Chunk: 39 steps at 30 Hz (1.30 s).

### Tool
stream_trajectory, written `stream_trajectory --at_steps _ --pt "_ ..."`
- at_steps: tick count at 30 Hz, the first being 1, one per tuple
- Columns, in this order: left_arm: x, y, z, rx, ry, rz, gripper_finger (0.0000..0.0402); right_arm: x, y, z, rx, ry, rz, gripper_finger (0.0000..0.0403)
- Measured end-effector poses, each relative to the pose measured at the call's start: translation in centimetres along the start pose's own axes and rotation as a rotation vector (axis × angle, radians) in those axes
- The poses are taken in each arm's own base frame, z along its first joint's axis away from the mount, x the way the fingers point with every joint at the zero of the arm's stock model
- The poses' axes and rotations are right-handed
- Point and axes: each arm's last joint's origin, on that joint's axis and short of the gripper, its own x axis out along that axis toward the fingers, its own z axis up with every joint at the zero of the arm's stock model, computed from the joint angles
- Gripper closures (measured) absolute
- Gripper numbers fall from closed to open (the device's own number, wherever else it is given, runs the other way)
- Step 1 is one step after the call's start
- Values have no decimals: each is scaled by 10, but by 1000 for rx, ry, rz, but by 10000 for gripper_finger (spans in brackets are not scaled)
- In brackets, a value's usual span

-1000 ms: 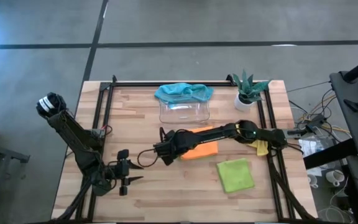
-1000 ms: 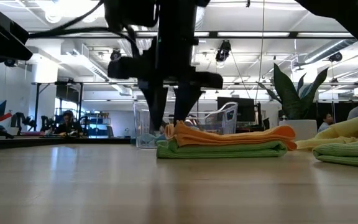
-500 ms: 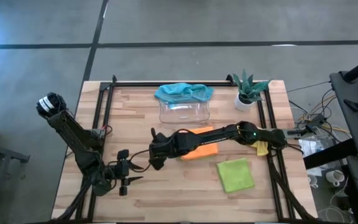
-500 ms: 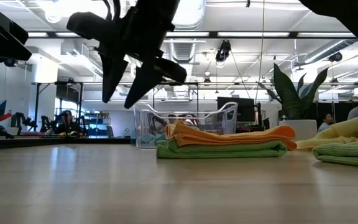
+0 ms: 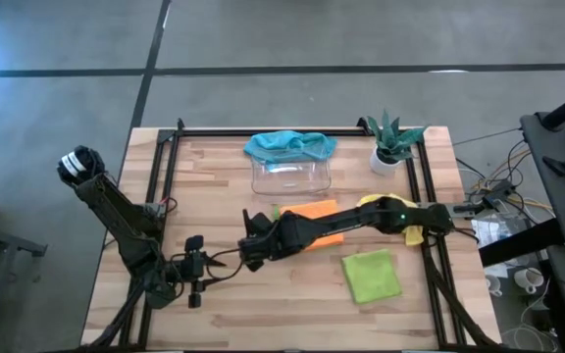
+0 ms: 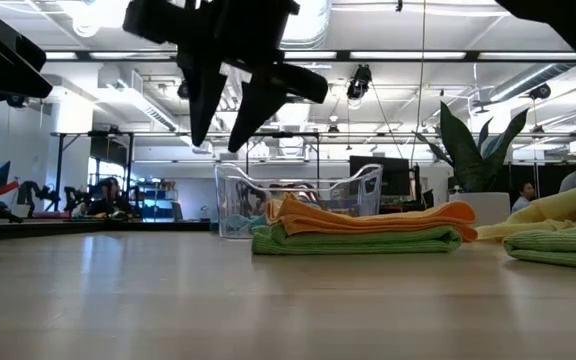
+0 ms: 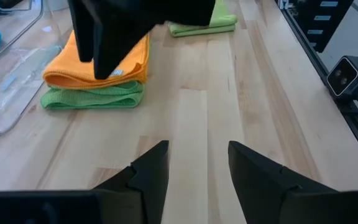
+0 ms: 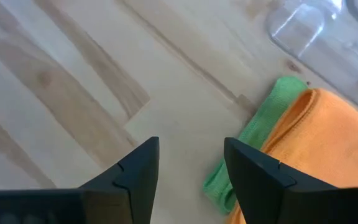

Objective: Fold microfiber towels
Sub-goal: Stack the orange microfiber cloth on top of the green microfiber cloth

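A folded orange towel (image 5: 320, 218) lies on a folded lime green one (image 7: 92, 98) at mid table, forming a stack (image 6: 358, 232). Another folded lime green towel (image 5: 371, 276) lies near the front right. A yellow towel (image 5: 415, 233) lies partly under the right arm. A teal towel (image 5: 290, 145) hangs over the clear tray's far rim. My right gripper (image 5: 244, 241) hangs open in the air off the stack's left end, holding nothing (image 8: 188, 174). My left gripper (image 5: 219, 272) waits open at the front left, pointing toward the stack (image 7: 197, 165).
The clear plastic tray (image 5: 292, 176) stands behind the stack at the far middle. A small potted plant (image 5: 390, 143) stands at the far right. Bare wood (image 5: 263, 314) lies in front of the stack and between the two grippers.
My right gripper has risen from the stack's left end, where its fingers stood low by the towels. It has gone a little toward the table's left edge and tipped less steeply. Its fingers stay apart. The stack lies as before.
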Motion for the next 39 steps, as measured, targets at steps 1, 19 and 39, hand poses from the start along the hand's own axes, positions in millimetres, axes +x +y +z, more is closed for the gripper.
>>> stream_trajectory --at_steps 1,19,39 --pt "0 0 0 -1 0 1 251 1 1 -2 5 2 1 225" --pt "3 3 2 -7 -2 20 251 -15 -10 -15 -5 -60 -197 225" --pt "3 4 0 -1 2 22 251 53 -22 -12 153 177 -231 183"
